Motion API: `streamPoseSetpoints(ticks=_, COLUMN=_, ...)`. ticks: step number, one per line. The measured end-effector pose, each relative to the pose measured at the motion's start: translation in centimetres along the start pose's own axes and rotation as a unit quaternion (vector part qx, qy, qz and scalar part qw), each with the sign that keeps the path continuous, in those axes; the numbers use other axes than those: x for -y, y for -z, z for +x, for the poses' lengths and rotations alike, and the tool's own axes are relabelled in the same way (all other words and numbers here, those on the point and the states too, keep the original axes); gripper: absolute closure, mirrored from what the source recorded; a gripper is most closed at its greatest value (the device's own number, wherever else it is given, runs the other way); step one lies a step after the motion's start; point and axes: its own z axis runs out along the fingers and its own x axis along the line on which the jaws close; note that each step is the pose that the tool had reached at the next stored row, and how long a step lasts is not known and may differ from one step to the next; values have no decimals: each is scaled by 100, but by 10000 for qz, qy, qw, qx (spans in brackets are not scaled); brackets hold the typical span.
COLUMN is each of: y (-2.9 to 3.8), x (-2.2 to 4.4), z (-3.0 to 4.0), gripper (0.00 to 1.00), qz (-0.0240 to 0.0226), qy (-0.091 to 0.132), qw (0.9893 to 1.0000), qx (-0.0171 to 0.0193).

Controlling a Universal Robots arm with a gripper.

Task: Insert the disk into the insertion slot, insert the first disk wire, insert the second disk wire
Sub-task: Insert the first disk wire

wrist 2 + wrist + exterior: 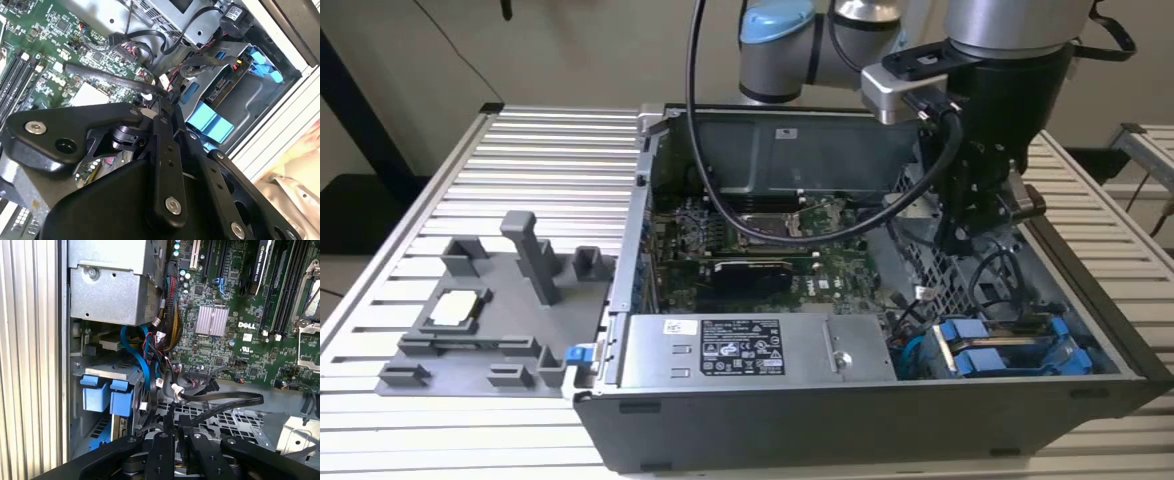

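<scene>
disk (1001, 358) sits in the insertion slot (105, 372), just beside the end of the power supply box (720, 350), in the case corner. Blue carrier tabs face the open side. Its long axis looks to run away from the power supply box, along the case wall. The slot holds the disk and nothing else I can make out. Loose wires (150, 347) bunch between it and the box.

My gripper (176, 434) hangs inside the case (854, 415) over the perforated cage (210, 415), near the disk but not touching it, and farther from the power supply box than the disk is. From my tips the disk lies back toward that box.

My fingers look pressed together on a black wire (225, 401) that loops off over the cage.

My read: disk step done, this wire not yet plugged.
</scene>
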Motion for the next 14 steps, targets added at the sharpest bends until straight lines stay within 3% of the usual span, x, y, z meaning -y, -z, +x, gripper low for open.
streamPoseSetpoints(ticks=8, y=33, x=6, z=2, gripper=82, qz=0, qy=0, qw=10000, qx=-1)
streamPoseSetpoints(ticks=14, y=51, x=11, z=0, gripper=73, qz=0, qy=0, qw=10000, qx=0)
